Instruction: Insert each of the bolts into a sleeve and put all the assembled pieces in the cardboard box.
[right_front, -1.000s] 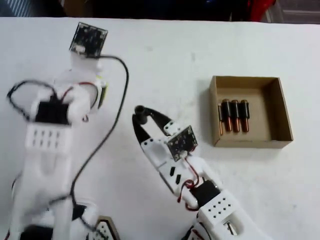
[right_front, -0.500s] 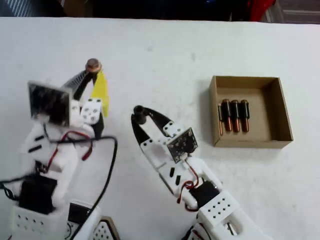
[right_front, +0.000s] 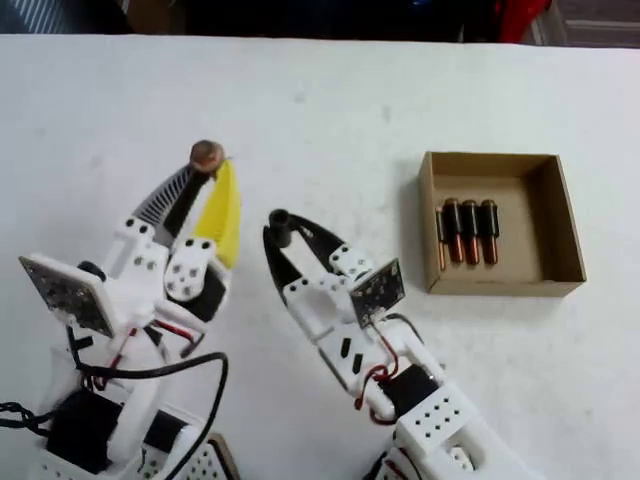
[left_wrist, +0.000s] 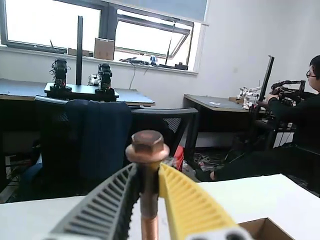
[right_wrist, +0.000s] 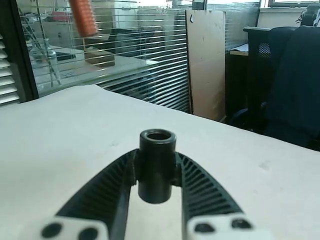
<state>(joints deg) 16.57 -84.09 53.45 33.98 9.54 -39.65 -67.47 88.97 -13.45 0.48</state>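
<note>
Listing the task's things at this moment, on a white table (right_front: 420, 90).

1. Copper-coloured hex-head bolt (left_wrist: 146, 149): upright, head uppermost, raised off the table. It is clamped just under the head by the left pincer (right_front: 207, 170), whose grey and yellow fingers are closed on the shank.
2. Black cylindrical sleeve (right_wrist: 157, 167): upright, bore facing up. It is gripped by its sides in the right pincer (right_front: 280, 228), whose black fingers are closed around it.
3. Position: in the high view the bolt is near the sleeve but to one side of it. The two are apart and not yet lined up.
4. Brown cardboard box (right_front: 560, 215): open-topped, on the table beyond the right arm. It holds three assembled pieces (right_front: 470, 232) lying side by side against one wall. A thinner copper piece lies just beside them; what it is cannot be told.

Hazards, as judged:
- The bolt is held high on its shank, so its long free end can swing. A small tilt would put the threaded tip on the sleeve's rim instead of in the bore.
- A tip pressing on the rim could twist the sleeve in its grip or push it out, since smooth round sides give the fingers little to hold.
- If either arm drifts during the approach, the bolt could strike the right pincer's fingers.

Markings: no brand, label or writing can be read on the bolt, sleeve or box.
</note>
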